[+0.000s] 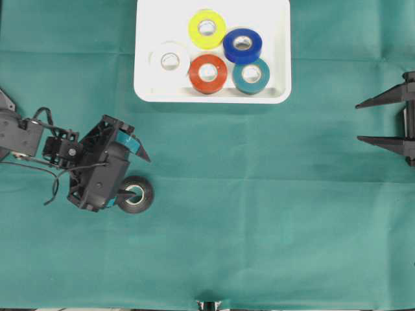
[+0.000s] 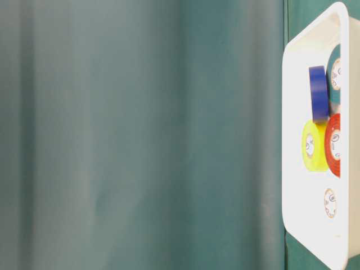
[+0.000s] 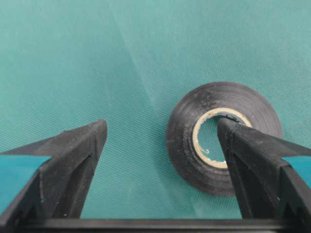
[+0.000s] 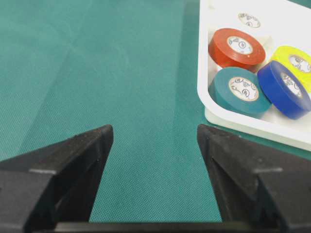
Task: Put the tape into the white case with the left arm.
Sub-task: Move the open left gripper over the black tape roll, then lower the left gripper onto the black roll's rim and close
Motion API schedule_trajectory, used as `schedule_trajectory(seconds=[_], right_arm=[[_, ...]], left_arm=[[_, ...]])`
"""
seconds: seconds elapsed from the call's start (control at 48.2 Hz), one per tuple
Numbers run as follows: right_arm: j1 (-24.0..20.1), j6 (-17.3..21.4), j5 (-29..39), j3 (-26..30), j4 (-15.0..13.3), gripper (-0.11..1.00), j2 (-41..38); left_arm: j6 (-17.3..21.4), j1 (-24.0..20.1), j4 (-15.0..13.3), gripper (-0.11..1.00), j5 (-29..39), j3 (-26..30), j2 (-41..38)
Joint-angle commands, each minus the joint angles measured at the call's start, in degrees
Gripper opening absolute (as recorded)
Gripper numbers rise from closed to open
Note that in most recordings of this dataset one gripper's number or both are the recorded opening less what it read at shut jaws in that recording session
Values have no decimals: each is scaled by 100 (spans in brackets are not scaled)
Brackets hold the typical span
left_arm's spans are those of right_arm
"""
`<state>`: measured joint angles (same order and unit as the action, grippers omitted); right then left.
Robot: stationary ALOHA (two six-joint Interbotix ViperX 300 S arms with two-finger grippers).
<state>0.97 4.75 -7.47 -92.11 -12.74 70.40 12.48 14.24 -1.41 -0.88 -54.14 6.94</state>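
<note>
Black tape (image 1: 135,194), a roll of glossy black plastic tape with a pale cardboard core, lies flat on the teal-green cloth surface (image 1: 259,214), well apart from the white case (image 1: 146,84) and nearer the lower left of the overhead view. The left arm (image 1: 39,139), black with loose cables, reaches in from the left edge. Its gripper (image 3: 160,131) has two pointed black fingers (image 3: 77,150) marked with teal bands, and they stand wide apart, holding nothing. In the left wrist view one fingertip sits over the hole of the roll's core, while the other is off to the side above bare cloth, so the near wall of the roll lies between them. Whether the tip inside the core touches the roll or the cloth cannot be told.

The white case, a large shallow rectangular plastic tray with rounded corners and a raised rim, sits at the top middle of the overhead view. It holds five rolls: a white roll (image 1: 170,59), a yellow roll (image 1: 207,28), a red roll (image 1: 207,73), a blue roll (image 1: 242,45) and a teal roll (image 1: 251,76). The blue one leans on its neighbours.

The right gripper (image 1: 379,120), plain black with two prongs, rests at the right edge, its fingers also spread wide and empty, above the bare cloth near the case's corner.
</note>
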Motion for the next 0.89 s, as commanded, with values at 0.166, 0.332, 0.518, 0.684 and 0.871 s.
schedule_trajectory(seconds=[0.166,0.332,0.518,0.684,0.871], right_arm=[[9,0,-26,53,-18,97,-35],[9,0,-26,62,-18,97,-35],[9,0,-26,62,-18,97,-35],[0,0,-26,53,-18,97,-35],[0,0,-26,53,-18,97,-35]], left_arm=[[-176,105,-18,95,-211,237,-457],[-167,105,-18,95,-211,290,-642],[-149,105,-18,93,-211,308,-598],[-158,105,-18,73,-202,308,-615],[-167,105,-18,24,-193,308,-659]])
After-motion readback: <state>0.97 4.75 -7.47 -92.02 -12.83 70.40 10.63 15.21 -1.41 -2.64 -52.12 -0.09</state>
